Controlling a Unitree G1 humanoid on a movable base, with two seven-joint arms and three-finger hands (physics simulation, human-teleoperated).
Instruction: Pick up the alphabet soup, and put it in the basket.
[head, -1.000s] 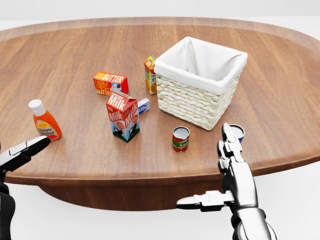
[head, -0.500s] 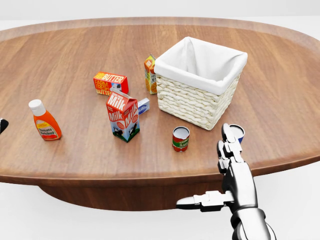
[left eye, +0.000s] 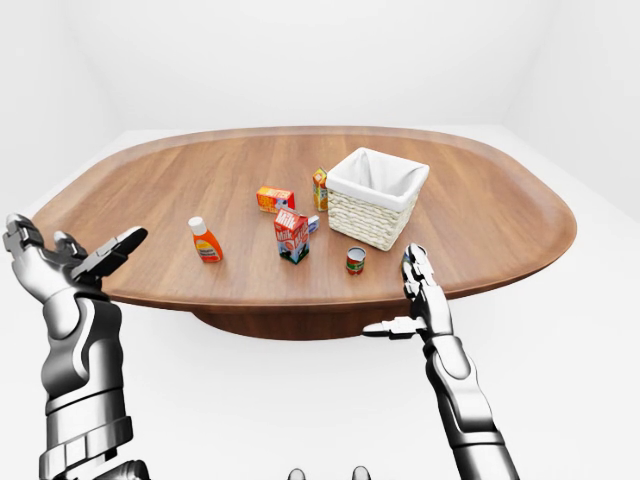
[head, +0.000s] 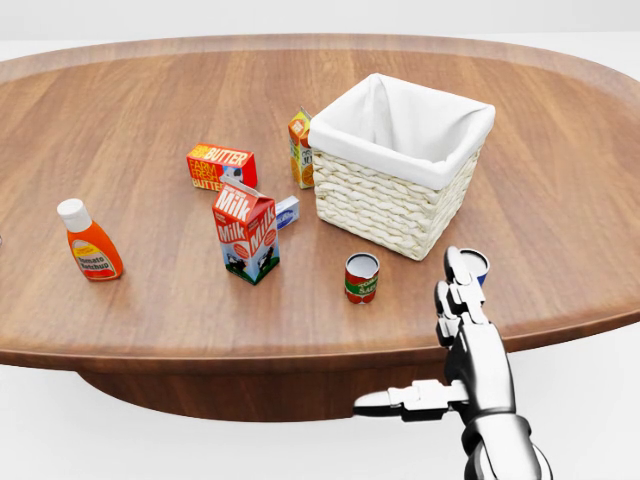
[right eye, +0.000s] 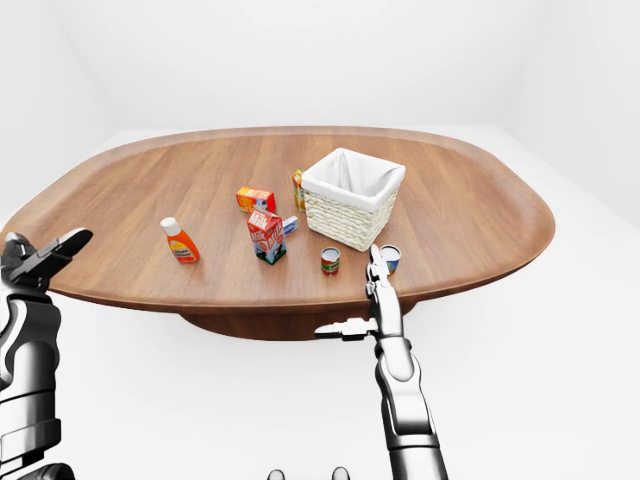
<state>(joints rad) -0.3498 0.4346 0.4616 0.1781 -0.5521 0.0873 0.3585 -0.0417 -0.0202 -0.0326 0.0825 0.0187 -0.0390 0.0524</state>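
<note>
Left-eye view first: the left robot hand (left eye: 70, 262) is being held up off the desk's (left eye: 180, 185) edge at about 9 o'clock, fingers spread wide, nothing in it. The right robot hand (left eye: 418, 295) is being held upright at roughly 5 o'clock from the basket (left eye: 377, 198), fingers straight up and thumb stuck out sideways, so it's open and empty too.

Head view: the tomato sauce (head: 361, 277) can is being shown upright on the wood, near the basket's lower corner at about 6 o'clock from it and not touching it. A second can (head: 477, 265) with a blue label is being half hidden behind the right robot hand's fingertips (head: 456, 262). The milk carton (head: 246, 231) is being seen at 9 o'clock from the tomato sauce, with the ketchup bottle (head: 89, 241) well apart further toward 9. The butter box (head: 221, 167) and a small orange carton (head: 300, 148) are being shown up toward 11 o'clock, the carton just beside the basket wall.

Right-eye view: pretty much the same layout is being shown, with the right robot hand just below the blue can.
</note>
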